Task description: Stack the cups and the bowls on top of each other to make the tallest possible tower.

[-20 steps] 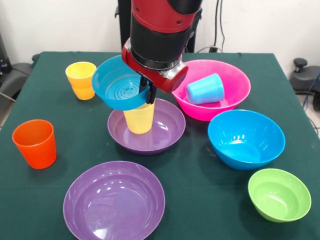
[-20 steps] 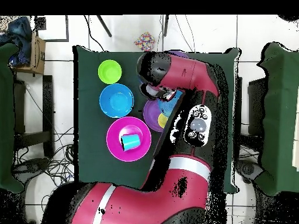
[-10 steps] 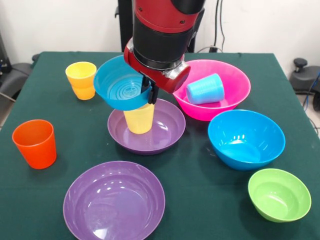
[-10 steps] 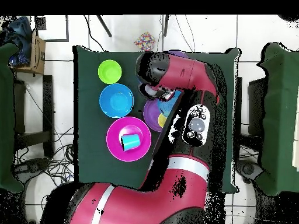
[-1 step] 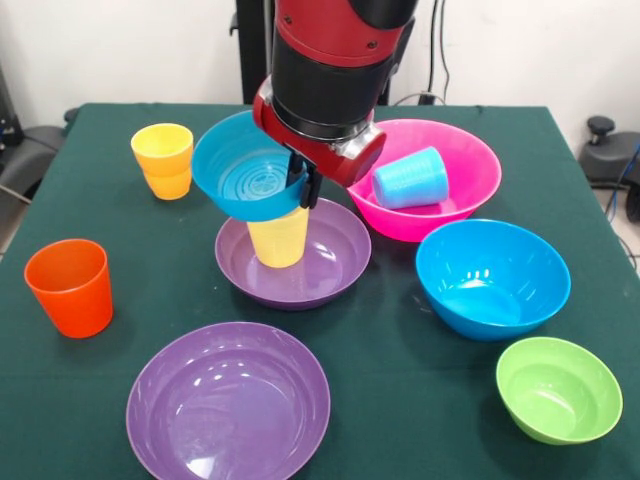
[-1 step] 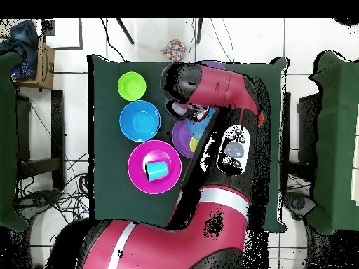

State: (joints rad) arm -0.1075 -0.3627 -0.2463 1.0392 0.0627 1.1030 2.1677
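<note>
Gripping the rim of a small round blue plastic bowl [image 5: 248, 178], the gripper [image 5: 305, 186] holds it tilted in the air, its ridged glossy inside turned toward the camera, just above a ribbed pale yellow plastic cup [image 5: 279, 236]. That tapered cup stands upright inside a wide shallow purple plastic bowl [image 5: 330, 262] near the middle of the dark green cloth-covered table [image 5: 420, 370]; the held bowl hides the cup's rim, so I cannot tell whether the two touch. The red and black arm [image 5: 330, 70] covers the gripper's base, and only the dark fingertips show at the bowl's edge.

A big pink plastic bowl [image 5: 470, 190] holds a light blue ribbed cup [image 5: 411, 179] lying on its side. Beside it sits a big smooth blue bowl [image 5: 493, 277], and a small green bowl [image 5: 558, 388] sits near the table's corner. A second wide purple bowl [image 5: 228, 402] lies at the front edge, its lower rim cut off by the frame. An orange tumbler [image 5: 70, 286] stands alone on the left, and two amber-yellow cups [image 5: 163, 160] are nested upright, one in the other.

In the overhead view the arm [image 6: 224, 91] masks most of the middle bowl, leaving only slivers of purple and yellow; the pink bowl [image 6: 140, 157], blue bowl [image 6: 139, 120] and green bowl [image 6: 132, 86] show plainly.
</note>
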